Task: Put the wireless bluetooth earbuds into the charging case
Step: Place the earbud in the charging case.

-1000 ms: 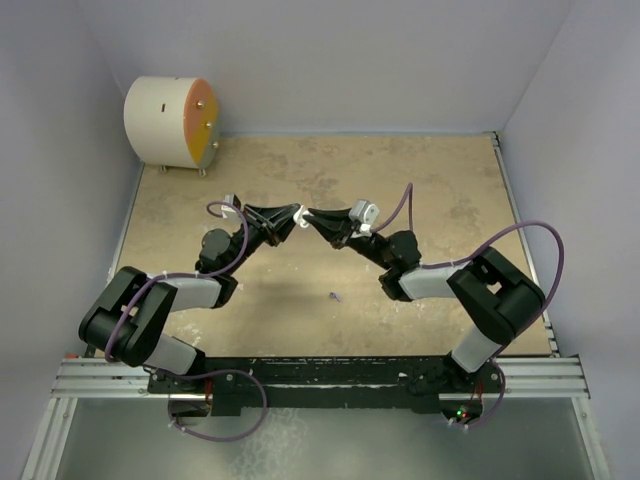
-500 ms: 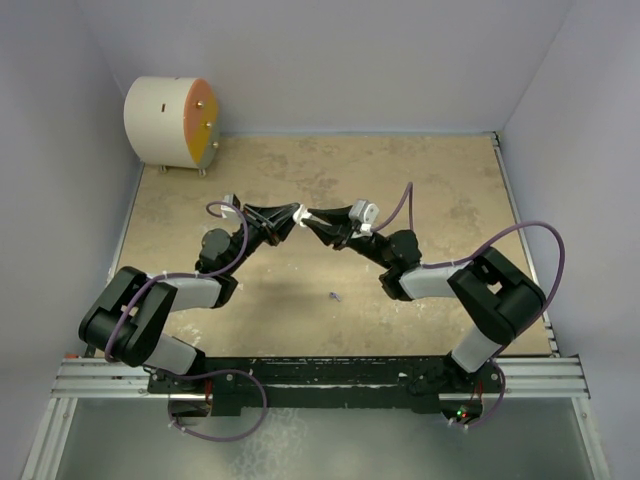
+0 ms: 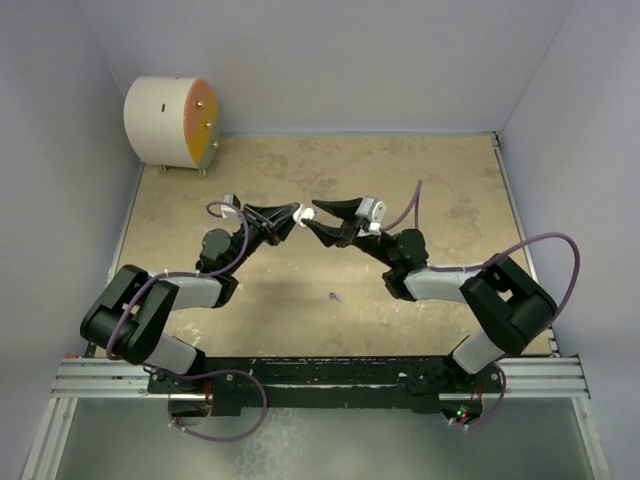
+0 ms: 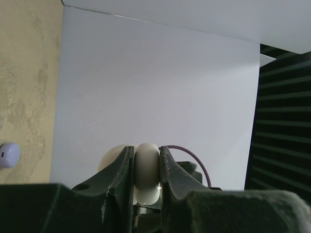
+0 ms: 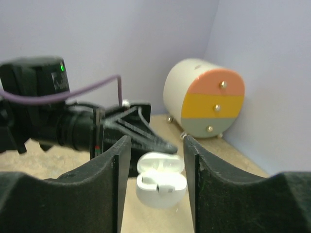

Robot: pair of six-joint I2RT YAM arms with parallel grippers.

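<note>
Left gripper (image 4: pixel 146 155) clenched the open white charging case (image 5: pixel 161 182) mid-air, right gripper (image 5: pixel 155 145) spread empty facing it, lilac earbud (image 3: pixel 335 296) lay on table (image 3: pixel 450 200) at 6 o'clock of them, probably light, slick, best pinched across its body.

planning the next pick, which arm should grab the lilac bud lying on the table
Right, likely. The right tool is open and empty, while the left tool is shut on the open white case. The lilac bud lies loose between the arms.
</note>
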